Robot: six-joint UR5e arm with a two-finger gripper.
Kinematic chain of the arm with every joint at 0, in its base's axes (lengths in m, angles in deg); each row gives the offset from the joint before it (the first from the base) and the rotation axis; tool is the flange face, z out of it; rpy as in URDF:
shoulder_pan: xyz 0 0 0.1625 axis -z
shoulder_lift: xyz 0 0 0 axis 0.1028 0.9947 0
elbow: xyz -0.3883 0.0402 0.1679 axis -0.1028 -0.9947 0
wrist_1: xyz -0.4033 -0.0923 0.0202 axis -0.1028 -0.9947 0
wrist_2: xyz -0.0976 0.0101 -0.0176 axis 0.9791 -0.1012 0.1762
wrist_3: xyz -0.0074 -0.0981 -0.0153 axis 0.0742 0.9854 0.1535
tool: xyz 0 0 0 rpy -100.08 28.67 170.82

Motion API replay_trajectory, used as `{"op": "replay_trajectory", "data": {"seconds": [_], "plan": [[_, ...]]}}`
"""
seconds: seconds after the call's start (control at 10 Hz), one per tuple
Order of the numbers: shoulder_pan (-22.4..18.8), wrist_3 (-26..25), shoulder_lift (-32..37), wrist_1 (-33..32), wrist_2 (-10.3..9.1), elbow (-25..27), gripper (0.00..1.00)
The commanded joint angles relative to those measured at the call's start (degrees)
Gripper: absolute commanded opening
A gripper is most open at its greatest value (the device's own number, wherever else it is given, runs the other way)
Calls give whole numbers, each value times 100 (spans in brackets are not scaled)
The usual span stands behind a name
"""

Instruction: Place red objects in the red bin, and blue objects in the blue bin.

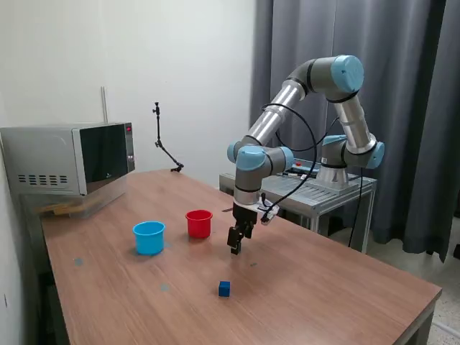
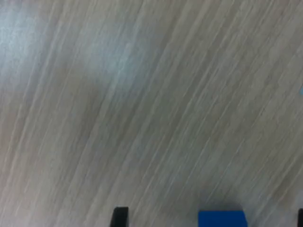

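A single dark blue cube (image 1: pixel 225 288) is sitting on the wooden table (image 1: pixel 323 295), small and solid, much smaller than either cup. In the wrist view the blue cube (image 2: pixel 222 219) is showing only as a flat, saturated blue patch cut off by the picture's edge, so its full shape is not readable there. The red cup (image 1: pixel 199 223) is standing upright with its rolled rim facing up, and the light blue cup (image 1: pixel 149 237) is standing just beside it toward the exterior view's left; the two are close but not touching.

The gripper (image 1: pixel 235 248) is hanging above the table, pointing down, between the red cup and the blue cube. The cube is lying nearer the camera than the gripper, apart from it, on bare wood. In the wrist view one dark fingertip (image 2: pixel 120 216) is poking into the picture, with the cube's blue patch well to one side of it; the fingers appear parted, with the blue patch showing between them (the other finger is barely visible at the picture's corner).

The insides of both cups are only partly visible from the exterior view, so what they are holding, if anything, cannot be told. The wrist picture is blurred. A microwave (image 1: pixel 72 158) is sitting at the table's far end.
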Motion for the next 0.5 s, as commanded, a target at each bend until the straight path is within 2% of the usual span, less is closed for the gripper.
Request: {"op": "replay_trajectory", "data": {"seconds": [0.0,0.4], "plan": [[2,3,-11,3,0,0,100],[2,29,-11,3,0,-26,100]]}}
